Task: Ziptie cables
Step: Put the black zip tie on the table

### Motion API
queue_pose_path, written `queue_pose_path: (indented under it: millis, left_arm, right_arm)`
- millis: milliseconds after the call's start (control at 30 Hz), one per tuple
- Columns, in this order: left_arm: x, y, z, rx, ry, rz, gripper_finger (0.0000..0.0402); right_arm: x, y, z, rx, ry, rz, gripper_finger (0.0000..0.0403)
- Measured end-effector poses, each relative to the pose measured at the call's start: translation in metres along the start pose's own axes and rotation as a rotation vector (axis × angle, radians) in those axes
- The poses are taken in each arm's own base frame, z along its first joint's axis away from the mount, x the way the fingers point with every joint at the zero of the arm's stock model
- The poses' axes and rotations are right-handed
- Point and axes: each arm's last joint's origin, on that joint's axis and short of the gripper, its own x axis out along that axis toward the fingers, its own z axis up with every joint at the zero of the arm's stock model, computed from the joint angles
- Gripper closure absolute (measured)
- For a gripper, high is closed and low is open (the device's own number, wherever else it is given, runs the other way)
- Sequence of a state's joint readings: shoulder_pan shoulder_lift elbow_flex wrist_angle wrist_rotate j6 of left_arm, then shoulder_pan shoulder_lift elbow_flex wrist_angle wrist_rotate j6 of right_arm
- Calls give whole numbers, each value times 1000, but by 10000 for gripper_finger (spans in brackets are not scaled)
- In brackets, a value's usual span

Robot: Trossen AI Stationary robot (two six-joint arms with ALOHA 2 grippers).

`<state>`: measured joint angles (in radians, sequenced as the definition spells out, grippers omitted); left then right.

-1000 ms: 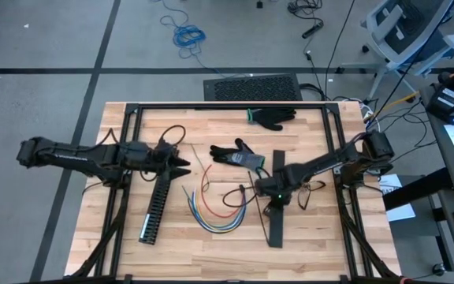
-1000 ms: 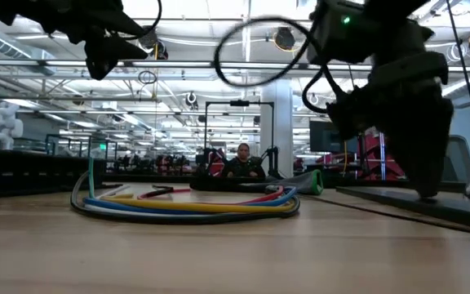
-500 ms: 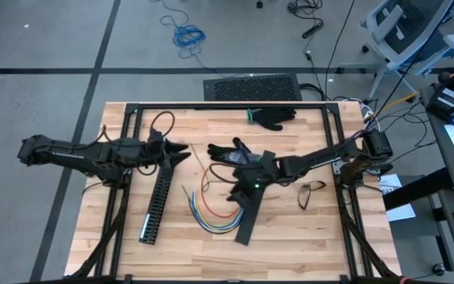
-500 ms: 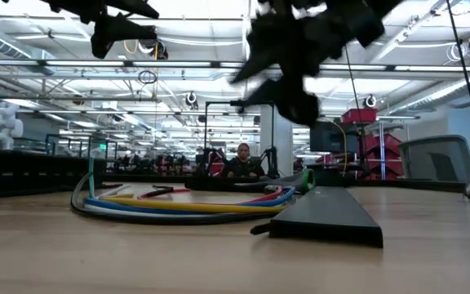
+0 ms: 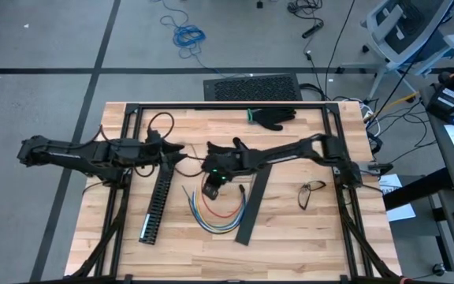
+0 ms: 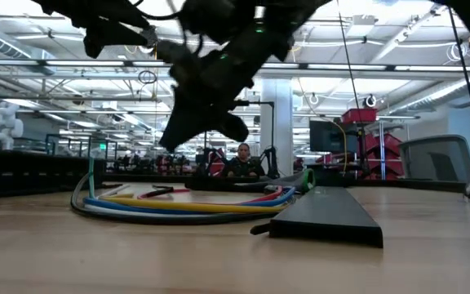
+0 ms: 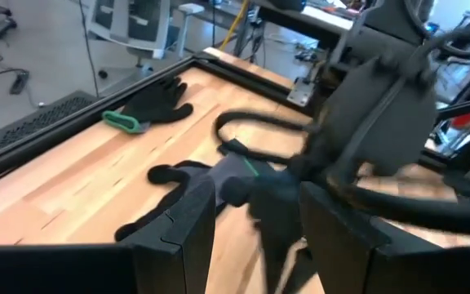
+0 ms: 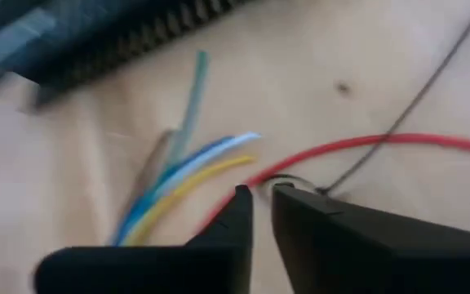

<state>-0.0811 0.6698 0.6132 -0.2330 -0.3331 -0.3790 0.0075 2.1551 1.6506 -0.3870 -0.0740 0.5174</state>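
The cables (image 5: 215, 211) are thin red, yellow, blue and green wires lying in loose curves on the wooden table, also seen in the low view (image 6: 186, 206). My right gripper (image 5: 210, 188) hangs just above their far ends (image 8: 186, 184). It points down at a slant, with only a narrow gap between its fingertips (image 8: 262, 196) and nothing in it. My left gripper (image 5: 186, 151) hovers open above the table's left half, its fingers (image 7: 255, 237) empty.
A flat black strip (image 5: 251, 207) lies slanted right of the cables. A black slotted duct (image 5: 158, 203) lies to their left. Two black gloves (image 5: 274, 117) (image 5: 231, 154) lie toward the far edge, and glasses (image 5: 312, 189) at the right. A black frame (image 5: 227, 106) borders the table.
My right gripper has swept fast toward the table's left, from over the black strip to above the cables. The strip has swung from lying straight to slanted, its near end shifted left, and now lies free on the table. My left gripper has risen a little.
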Motion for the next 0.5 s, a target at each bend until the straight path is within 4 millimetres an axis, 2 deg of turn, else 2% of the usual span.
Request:
queue_pose_path:
  millis: [167, 300, 500]
  left_arm:
    - [-10, 2, 4, -15, -40, -19, 229]
    - [-20, 5, 6, -22, -63, -33, 229]
    - [-41, 10, 13, -37, -159, -68, 229]
  right_arm:
    - [9, 4, 13, -103, 131, -231, 283]
    - [27, 6, 23, -32, 164, -255, 242]
    - [45, 9, 30, 113, 155, -284, 228]
